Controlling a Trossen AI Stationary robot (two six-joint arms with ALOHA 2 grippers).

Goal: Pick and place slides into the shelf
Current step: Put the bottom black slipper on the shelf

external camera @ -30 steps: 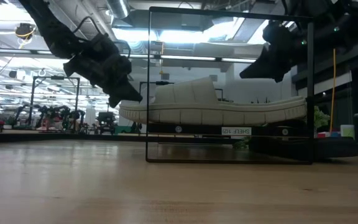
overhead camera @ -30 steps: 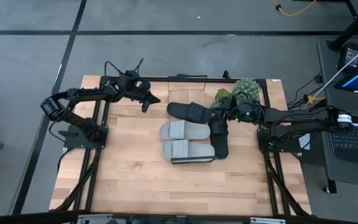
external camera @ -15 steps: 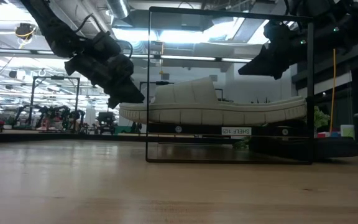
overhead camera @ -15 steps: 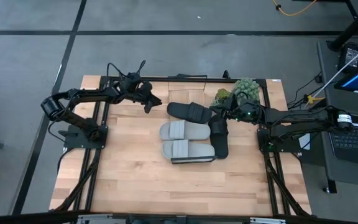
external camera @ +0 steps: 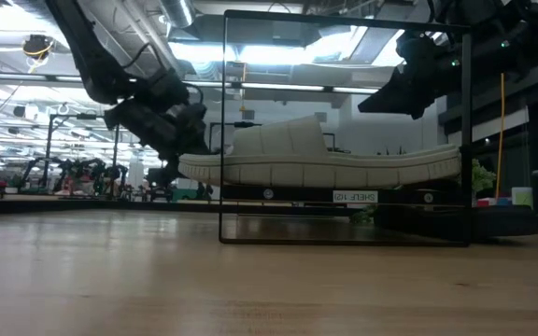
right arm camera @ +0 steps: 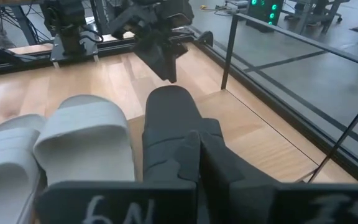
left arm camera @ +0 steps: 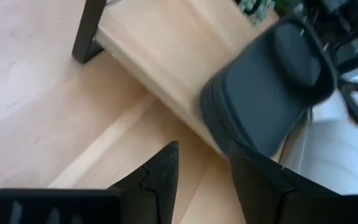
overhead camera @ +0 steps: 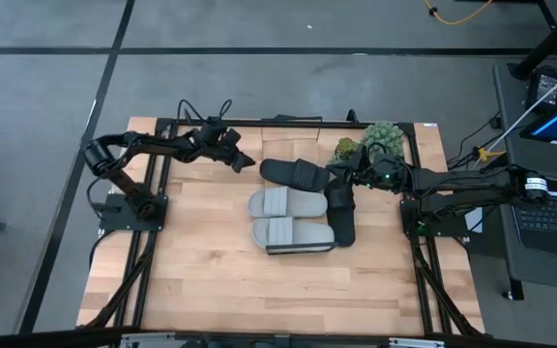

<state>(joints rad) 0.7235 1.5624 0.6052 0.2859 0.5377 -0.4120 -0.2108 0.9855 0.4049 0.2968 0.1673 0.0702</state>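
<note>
A light wood table [overhead camera: 211, 280] in a black frame is seen on grey floor; a bright hall with ceiling lights lies beyond. A plant [overhead camera: 380, 140] stands at the far right corner. The shelf [external camera: 344, 126], a thin black wire frame, stands at the table's far edge. Two grey slides [overhead camera: 288, 217] lie side by side at the table's centre, one black slide [overhead camera: 295, 173] just beyond them, another [overhead camera: 342, 218] to their right. The left gripper [overhead camera: 241, 159] hovers narrowly parted beside the far black slide. The right gripper [overhead camera: 341, 174] looks nearly closed, over the black slides.
</note>
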